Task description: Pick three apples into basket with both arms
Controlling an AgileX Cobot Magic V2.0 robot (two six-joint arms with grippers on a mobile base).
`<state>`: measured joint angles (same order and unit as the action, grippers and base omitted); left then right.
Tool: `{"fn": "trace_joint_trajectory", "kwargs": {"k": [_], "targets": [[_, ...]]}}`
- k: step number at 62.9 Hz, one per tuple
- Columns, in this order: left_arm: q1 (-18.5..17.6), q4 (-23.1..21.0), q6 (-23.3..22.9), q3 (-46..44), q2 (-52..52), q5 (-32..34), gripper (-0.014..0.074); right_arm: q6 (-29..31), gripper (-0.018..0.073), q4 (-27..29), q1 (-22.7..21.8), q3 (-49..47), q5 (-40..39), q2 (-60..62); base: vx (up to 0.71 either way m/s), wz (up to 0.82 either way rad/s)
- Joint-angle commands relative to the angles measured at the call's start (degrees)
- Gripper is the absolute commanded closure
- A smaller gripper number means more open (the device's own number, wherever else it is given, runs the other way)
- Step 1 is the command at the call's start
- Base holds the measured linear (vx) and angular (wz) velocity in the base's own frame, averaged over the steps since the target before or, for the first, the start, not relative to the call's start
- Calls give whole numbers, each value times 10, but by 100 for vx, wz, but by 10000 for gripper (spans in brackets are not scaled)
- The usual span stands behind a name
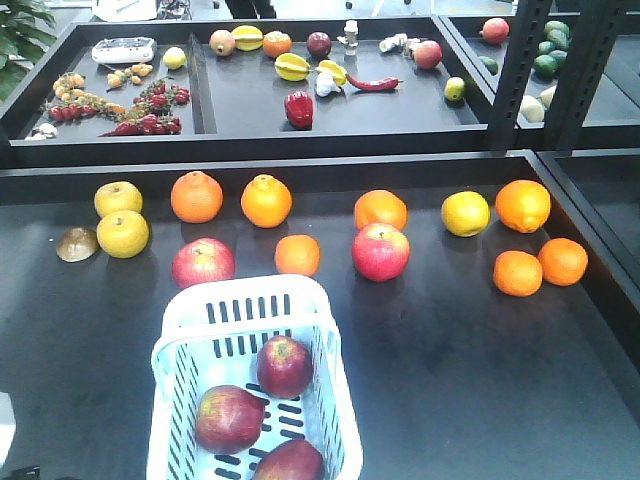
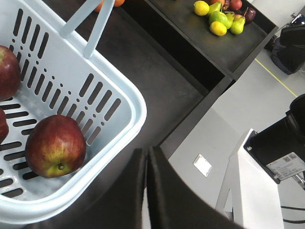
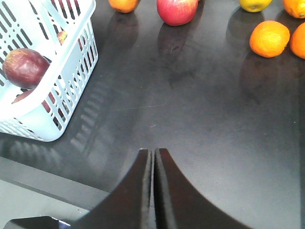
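In the front-facing view, the basket (image 1: 250, 385) stands on the dark desk (image 1: 470, 380) at the near edge, left of centre. The three apples lie inside it: one dark red apple (image 1: 284, 365) toward the middle, a second apple (image 1: 229, 418) to its left and nearer, and a third apple (image 1: 291, 462) at the bottom edge of the view, partly cut off. Beyond the basket, loose fruit sits in a rough row across the desk: a brighter pinkish-red apple (image 1: 203, 262) just past the basket's far rim, another pinkish-red apple (image 1: 380, 251) to the right, several oranges (image 1: 297, 254) and some yellow fruit (image 1: 122, 233). Part of an arm shows at the bottom left corner.

In the left wrist view, the left pincer (image 2: 147, 164) has its two black fingers pressed together with only a thin seam between them, holding nothing. It hangs over the desk's edge just outside the basket's corner (image 2: 128, 102). One apple (image 2: 55, 145) rests on the slotted floor, stem end facing up toward the camera; parts of two more show at the left border.

In the right wrist view, the right pincer (image 3: 153, 164) is likewise closed tight and empty, above bare desk to the right of the basket (image 3: 71, 71), apart from it. An apple (image 3: 25, 67) is visible over the basket's rim.
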<state>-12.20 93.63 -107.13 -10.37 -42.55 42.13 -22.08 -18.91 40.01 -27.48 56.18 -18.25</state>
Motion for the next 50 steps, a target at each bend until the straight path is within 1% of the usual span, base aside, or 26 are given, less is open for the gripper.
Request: {"fn": "trace_joint_trajectory", "kwargs": {"k": [1, 20, 24, 27, 28, 31, 32, 33, 36, 39, 41, 45, 50], "targets": [[1, -34, -3, -14, 1, 6, 603, 2, 564, -18, -2, -14, -30, -6, 0, 0], [1, -34, -3, -14, 1, 6, 603, 2, 564, -18, -2, -14, -30, -6, 0, 0], [1, -51, -7, -14, 1, 6, 603, 2, 564, -18, -2, -14, -30, -6, 0, 0], [1, -92, -29, -14, 1, 10, 603, 2, 564, -18, -2, -14, -30, -6, 0, 0], [1, -106, -43, -14, 1, 13, 603, 2, 564, -18, -2, -14, -30, -6, 0, 0], [1, -166, -78, -14, 1, 20, 603, 2, 564, -18, -2, -14, -30, -6, 0, 0], [1, -195, -97, -14, 1, 23, 603, 2, 564, -18, -2, -14, -30, -6, 0, 0], [1, -215, -109, -14, 1, 25, 603, 2, 564, -18, -2, -14, -30, -6, 0, 0], [1, -277, -140, -14, 1, 32, 603, 2, 564, -18, -2, -14, -30, -6, 0, 0], [1, -321, -148, -14, 1, 32, 603, 2, 564, -18, -2, -14, -30, -6, 0, 0], [1, -357, -148, -14, 1, 33, 603, 2, 564, -18, -2, -14, -30, -6, 0, 0], [1, -393, -148, -14, 1, 33, 603, 2, 564, -18, -2, -14, -30, -6, 0, 0], [1, -393, -138, -13, 1, 28, 603, 2, 564, -18, -2, -14, -30, -6, 0, 0]]}}
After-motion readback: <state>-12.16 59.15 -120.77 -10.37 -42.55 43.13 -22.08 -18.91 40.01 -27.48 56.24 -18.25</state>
